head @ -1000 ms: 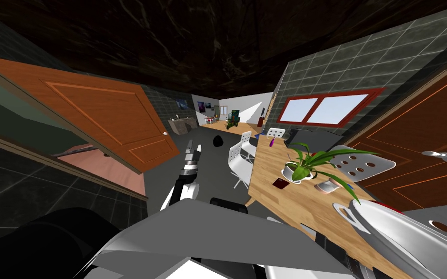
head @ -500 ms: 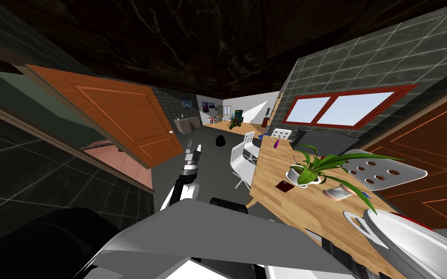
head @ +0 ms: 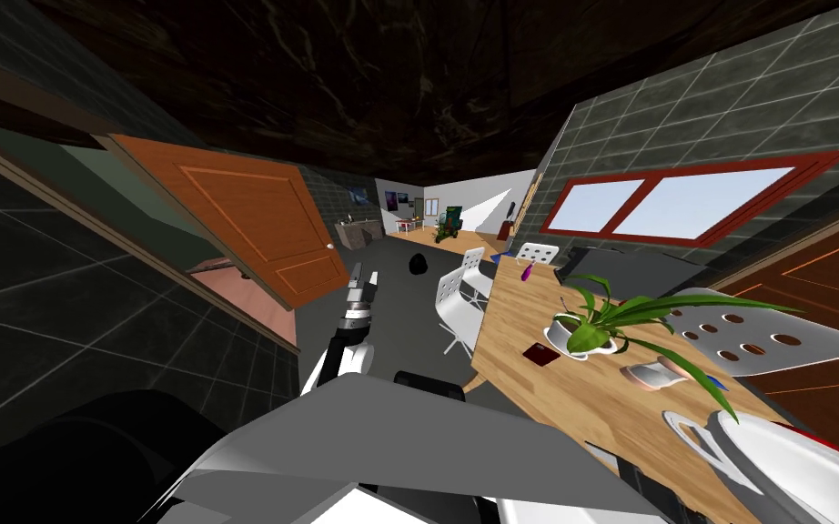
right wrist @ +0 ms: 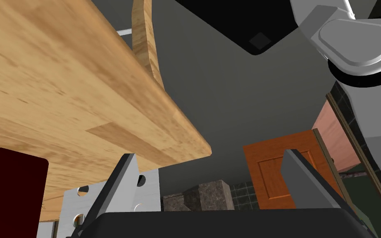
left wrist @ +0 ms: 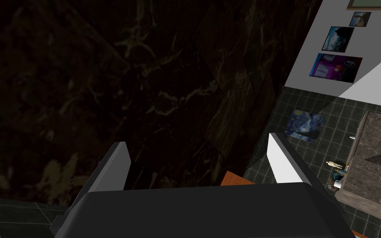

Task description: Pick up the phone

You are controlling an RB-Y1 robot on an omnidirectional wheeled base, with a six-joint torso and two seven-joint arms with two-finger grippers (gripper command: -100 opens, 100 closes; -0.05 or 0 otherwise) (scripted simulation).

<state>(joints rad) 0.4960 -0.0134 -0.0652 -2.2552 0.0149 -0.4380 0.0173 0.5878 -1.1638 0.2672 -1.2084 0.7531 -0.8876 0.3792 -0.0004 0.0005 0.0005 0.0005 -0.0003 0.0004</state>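
The phone (head: 540, 354) is a flat dark red slab lying on the wooden table (head: 536, 409), close to its near edge and next to a potted plant (head: 591, 332). In the right wrist view the phone (right wrist: 12, 190) lies off to the side of my right gripper (right wrist: 210, 173). That gripper is open and empty and looks past the table's corner (right wrist: 194, 144). My left gripper (head: 363, 276) is held out over the dark floor, away from the table. Its fingers (left wrist: 280, 161) stand apart with nothing between them.
An open orange door (head: 263, 227) stands to the left. White chairs (head: 454, 300) line the table's near side, and another chair (head: 754, 332) stands beyond it. A pinkish dish (head: 650, 373), a purple bottle (head: 526, 271) and a large white pot (head: 773, 464) are on the table.
My head view has swung: the door, the table and the window have slid right, and the table and the window have grown. The left arm keeps its pose, and the phone lies where it was on the table.
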